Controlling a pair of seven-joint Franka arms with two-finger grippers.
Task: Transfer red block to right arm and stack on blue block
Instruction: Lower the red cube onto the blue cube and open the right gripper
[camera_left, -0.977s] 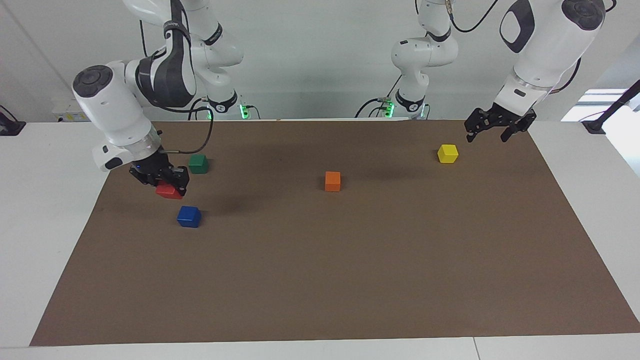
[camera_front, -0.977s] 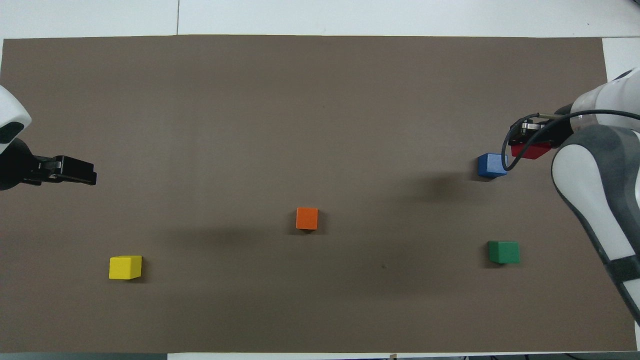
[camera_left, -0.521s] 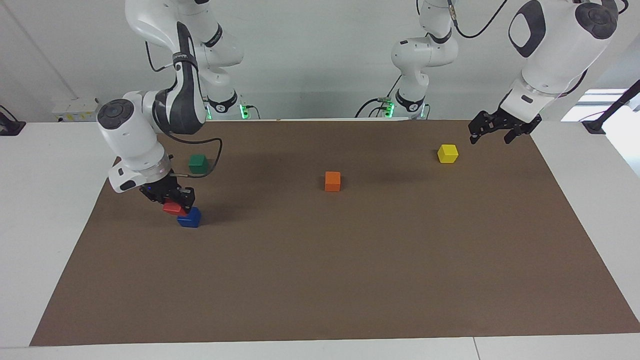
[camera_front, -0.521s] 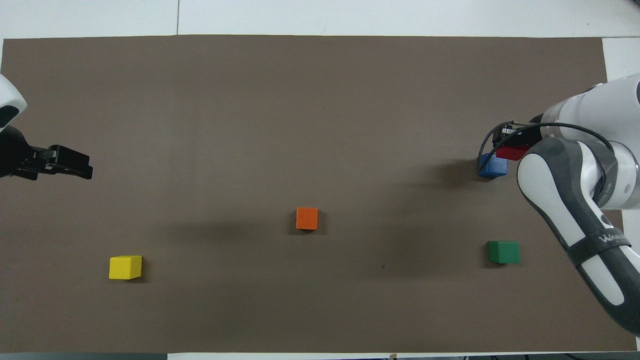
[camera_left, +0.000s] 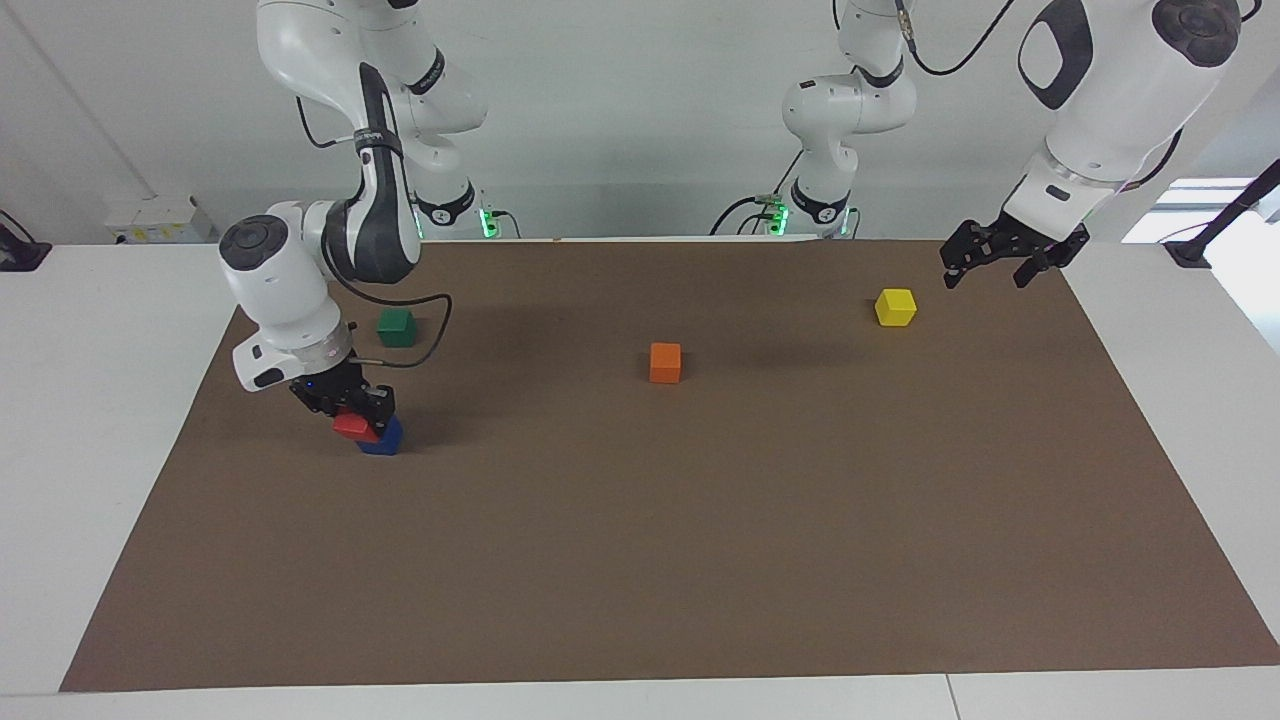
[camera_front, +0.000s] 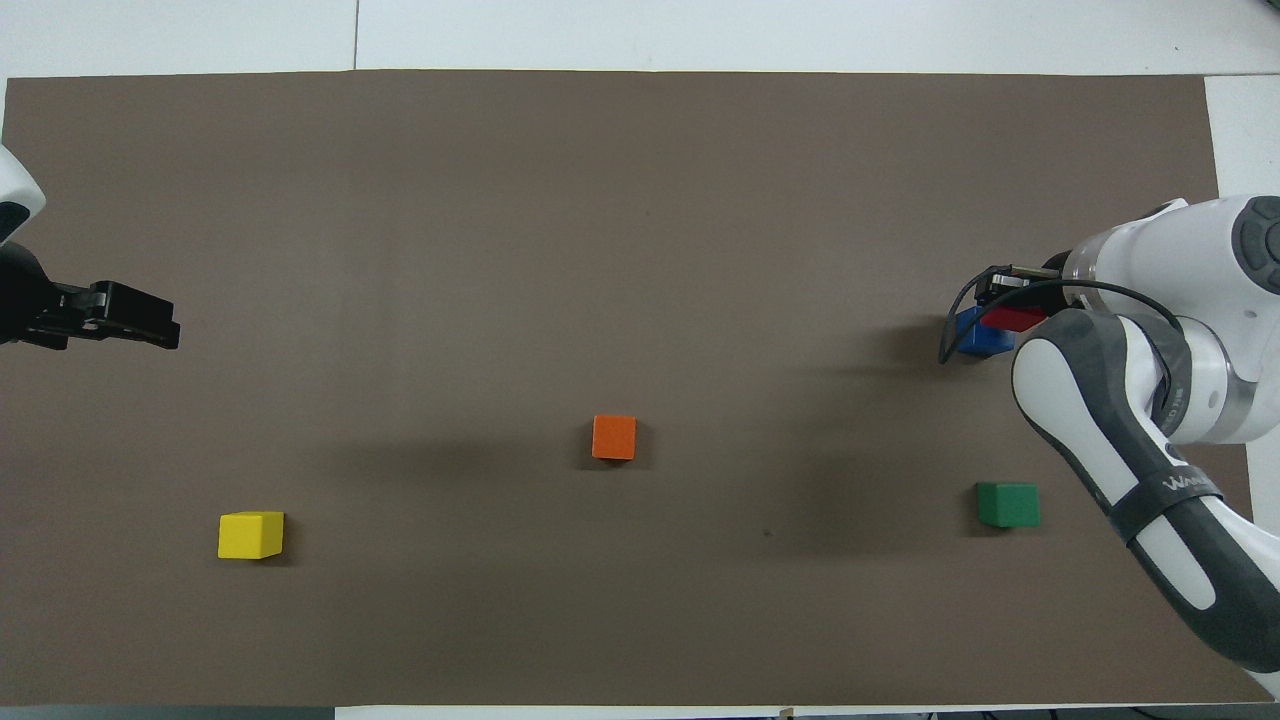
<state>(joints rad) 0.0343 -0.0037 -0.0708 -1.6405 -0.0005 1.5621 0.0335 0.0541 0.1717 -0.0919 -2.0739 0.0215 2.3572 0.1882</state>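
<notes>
Over the blue block (camera_left: 383, 437), right claw (camera_left: 345, 408) clamped on red block (camera_left: 353, 426), contact unclear overhead, left claw (camera_left: 1005, 262) apart.

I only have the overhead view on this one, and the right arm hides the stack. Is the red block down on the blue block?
Observer: In the facing view the red block is low against the top of the blue block, offset toward the right arm's end. I cannot tell if it sits flat.
Operator: Has the gripper let go?
Observer: No, the right gripper is shut on the red block.
Operator: And the left gripper?
Observer: The left gripper hangs open in the air near the yellow block, holding nothing.
</notes>
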